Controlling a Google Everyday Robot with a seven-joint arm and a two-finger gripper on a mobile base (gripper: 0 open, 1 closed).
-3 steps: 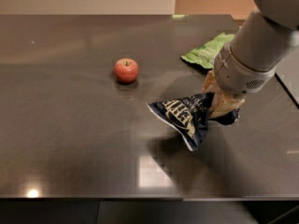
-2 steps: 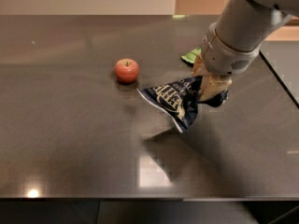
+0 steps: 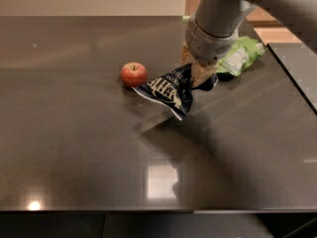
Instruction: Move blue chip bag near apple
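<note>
The blue chip bag (image 3: 169,90), dark navy with white lettering, hangs tilted from my gripper (image 3: 199,74), just above the dark table. My gripper is shut on the bag's right end. The bag's left corner is close beside the red apple (image 3: 133,74), which sits on the table left of centre. My grey arm comes down from the upper right and hides part of the bag's top.
A light green chip bag (image 3: 241,56) lies on the table just right of my gripper. The dark table (image 3: 74,143) has a seam and a separate surface at the far right (image 3: 297,68). Its front edge runs along the bottom of the view.
My gripper has carried the blue chip bag left and toward the back of the table, from well right of the apple to right beside it. The apple has not moved.
</note>
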